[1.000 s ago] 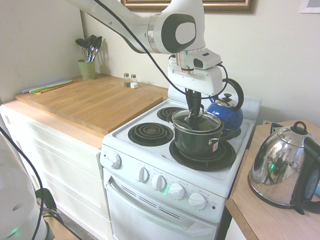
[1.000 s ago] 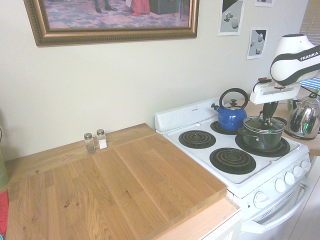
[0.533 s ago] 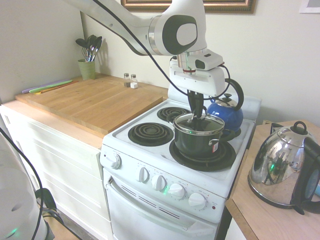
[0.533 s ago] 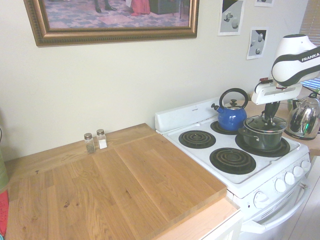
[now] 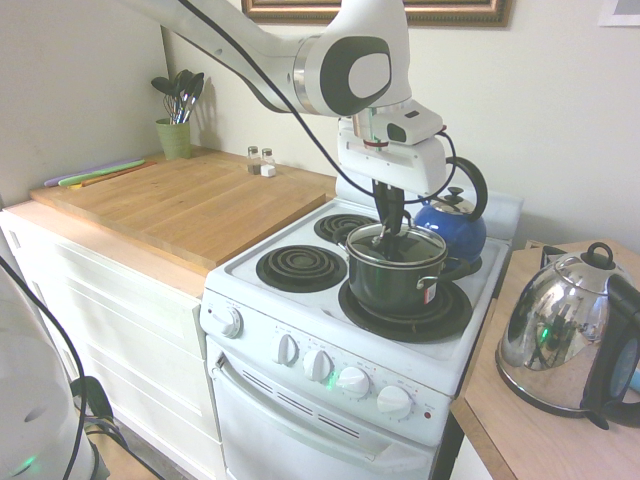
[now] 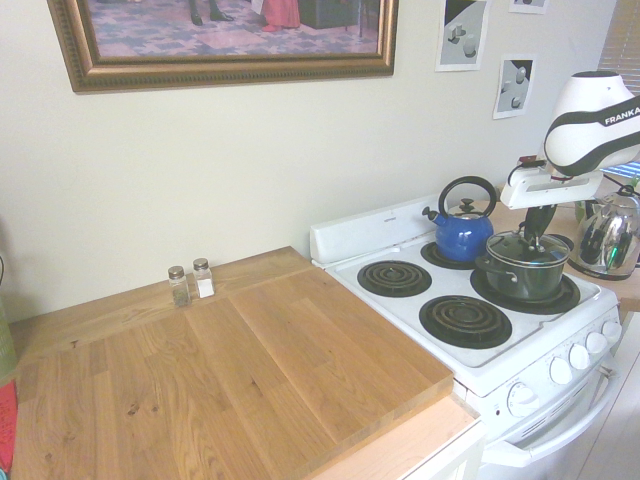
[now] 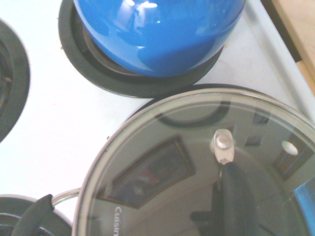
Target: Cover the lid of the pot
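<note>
Gripper (image 5: 384, 235) points steeply down over the pot, fingers pressed together at the middle of the lid (image 5: 398, 243), right where the handle should sit. Looks like it's pinching the handle, though the fingers hide it in both exterior views, so that's my read rather than a sure thing.

Lid sits on or just over the pot (image 5: 395, 280), one edge looking slightly raised in the first exterior view; can't tell whether it's fully seated. In the wrist view the lid (image 7: 206, 167) shows as clear glass with a thin metal rim and a small metal stud (image 7: 224, 142) off centre, fixing one end of a black bar handle.

Handling, as I judge it: glass is stiff, fairly heavy for its thickness, slick and breakable. The central handle is the only sane hold; the rim is too thin and slippery. A pinch on a bar handle lets the lid swing, so lower it level and slow, and release only once the rim is down all round.

Pot stands on the front burner (image 5: 405, 315) of the stove (image 5: 330, 330). Blue kettle (image 5: 452, 225) is just behind it, close enough to clip. Chrome kettle (image 5: 565, 340) stands apart on the side desk (image 5: 520, 430).
</note>
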### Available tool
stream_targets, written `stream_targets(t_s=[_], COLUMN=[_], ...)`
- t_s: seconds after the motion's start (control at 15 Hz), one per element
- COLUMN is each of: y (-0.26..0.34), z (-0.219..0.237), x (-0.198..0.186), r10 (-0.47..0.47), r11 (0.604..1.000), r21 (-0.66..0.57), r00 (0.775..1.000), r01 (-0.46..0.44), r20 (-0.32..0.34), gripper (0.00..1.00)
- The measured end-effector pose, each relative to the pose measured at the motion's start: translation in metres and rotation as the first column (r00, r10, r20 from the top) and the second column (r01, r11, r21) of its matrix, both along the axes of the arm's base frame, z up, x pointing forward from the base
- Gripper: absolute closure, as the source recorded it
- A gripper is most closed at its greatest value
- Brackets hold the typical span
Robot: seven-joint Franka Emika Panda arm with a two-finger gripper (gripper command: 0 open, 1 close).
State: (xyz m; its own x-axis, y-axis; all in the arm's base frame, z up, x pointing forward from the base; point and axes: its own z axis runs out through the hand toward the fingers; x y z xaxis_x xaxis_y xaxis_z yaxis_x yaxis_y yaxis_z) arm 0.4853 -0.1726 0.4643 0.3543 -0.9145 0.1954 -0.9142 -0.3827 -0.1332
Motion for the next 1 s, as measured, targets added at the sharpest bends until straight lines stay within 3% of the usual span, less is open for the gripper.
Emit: stream_targets(t_s=[0.33,0.4,1.0], y=[0.0017,0.0017,0.0025], z=[-0.0035,-0.0035,-0.0047], x=[-0.0046,-0.0045,-0.0063], r10=[0.007,0.01,0.011], r11=[1.0,1.0,1.0], r21=[0.0,-0.001,0.004], r00=[1.0,1.0,1.0], r01=[-0.007,-0.01,-0.011], r20=[0.017,0.017,0.0], gripper=[1.0,0.0,0.0])
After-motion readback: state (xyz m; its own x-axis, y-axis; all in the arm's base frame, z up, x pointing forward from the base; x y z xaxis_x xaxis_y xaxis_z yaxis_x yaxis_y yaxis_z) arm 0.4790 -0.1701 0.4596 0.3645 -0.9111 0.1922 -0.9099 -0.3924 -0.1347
